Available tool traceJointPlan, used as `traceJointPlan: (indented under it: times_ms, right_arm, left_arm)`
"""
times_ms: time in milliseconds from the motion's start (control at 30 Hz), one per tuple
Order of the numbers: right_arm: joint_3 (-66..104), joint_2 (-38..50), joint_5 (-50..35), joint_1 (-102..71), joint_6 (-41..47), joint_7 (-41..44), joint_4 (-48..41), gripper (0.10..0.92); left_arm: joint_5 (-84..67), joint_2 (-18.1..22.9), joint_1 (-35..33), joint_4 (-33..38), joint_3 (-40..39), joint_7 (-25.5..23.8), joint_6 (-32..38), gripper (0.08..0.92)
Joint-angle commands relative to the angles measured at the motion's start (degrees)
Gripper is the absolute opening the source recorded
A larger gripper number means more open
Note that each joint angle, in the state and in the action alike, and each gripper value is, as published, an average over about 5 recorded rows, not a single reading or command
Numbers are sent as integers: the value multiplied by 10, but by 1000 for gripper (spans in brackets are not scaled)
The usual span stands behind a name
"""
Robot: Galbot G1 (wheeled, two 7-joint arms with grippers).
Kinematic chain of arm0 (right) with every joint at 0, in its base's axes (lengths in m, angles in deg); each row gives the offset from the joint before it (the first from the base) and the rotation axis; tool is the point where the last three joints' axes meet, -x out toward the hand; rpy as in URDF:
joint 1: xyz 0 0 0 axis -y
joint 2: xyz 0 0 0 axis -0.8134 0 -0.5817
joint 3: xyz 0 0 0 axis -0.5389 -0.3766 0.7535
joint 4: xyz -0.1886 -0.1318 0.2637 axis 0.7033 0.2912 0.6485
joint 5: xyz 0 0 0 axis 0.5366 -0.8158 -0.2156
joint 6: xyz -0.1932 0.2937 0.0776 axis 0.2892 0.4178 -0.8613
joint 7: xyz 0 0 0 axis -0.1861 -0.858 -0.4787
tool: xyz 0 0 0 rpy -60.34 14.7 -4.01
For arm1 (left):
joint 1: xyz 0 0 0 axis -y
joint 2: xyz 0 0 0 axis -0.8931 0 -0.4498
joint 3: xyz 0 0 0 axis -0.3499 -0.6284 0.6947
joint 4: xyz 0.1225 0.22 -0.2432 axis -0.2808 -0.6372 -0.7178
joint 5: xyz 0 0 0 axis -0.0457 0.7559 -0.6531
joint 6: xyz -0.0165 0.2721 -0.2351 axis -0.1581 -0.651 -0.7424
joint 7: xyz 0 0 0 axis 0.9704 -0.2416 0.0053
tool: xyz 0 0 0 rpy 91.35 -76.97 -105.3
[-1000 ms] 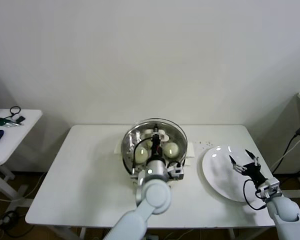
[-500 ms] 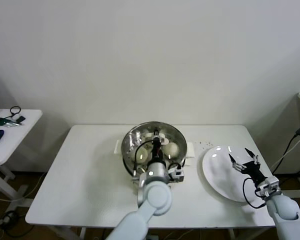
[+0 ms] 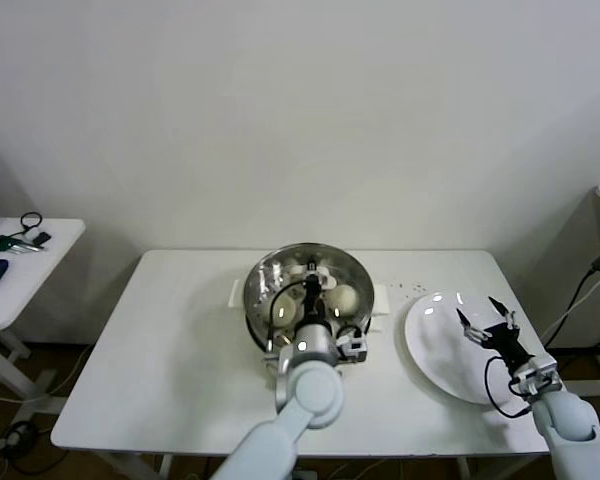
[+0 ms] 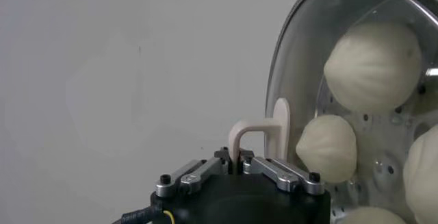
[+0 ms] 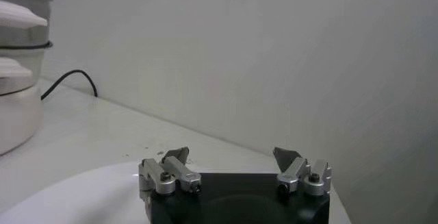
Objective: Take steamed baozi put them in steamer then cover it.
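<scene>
From the head view, the left gripper [image 3: 311,292] is over the steamer [image 3: 260,290], with its jaws pinched on the cover [image 3: 352,268]. The buns [image 3: 345,297] sit just below.

In the left wrist view, the handle [image 4: 263,133] is squeezed between the jaws. The lid looks nearly set; letting go should be next.

In the right wrist view, the right gripper [image 5: 233,167] waits with its jaws wide apart above the plate [image 5: 82,188].

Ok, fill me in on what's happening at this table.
The left gripper is shut on the cream handle of the cover, holding the glass lid over the steamer in the middle of the table. The steamed baozi are already inside the basket, visible through the glass. The right gripper waits open above the white plate at the robot's right, holding nothing.
</scene>
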Motion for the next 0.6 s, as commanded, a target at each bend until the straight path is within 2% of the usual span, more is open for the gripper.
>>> traceJointPlan:
  times_ms: [33,167,433,600]
  right_arm:
    - [2,-1,0,-1,0,2,1,823]
    - [3,0,0,-1,0,4,0,823]
    - [6,0,-3,-5,22,4,11,823]
    - [10,2,-11,-8,52,0,26,823]
  left_arm:
    - [-12,-6,-2,2,3,-11,-28,152]
    - [-18,-10,-4,14,3,-10,-28,207]
    - [-33,-19,-15,51,-1,-10,-28,439]
    - [-45,-40,-24,89,-5,-10,-28,577]
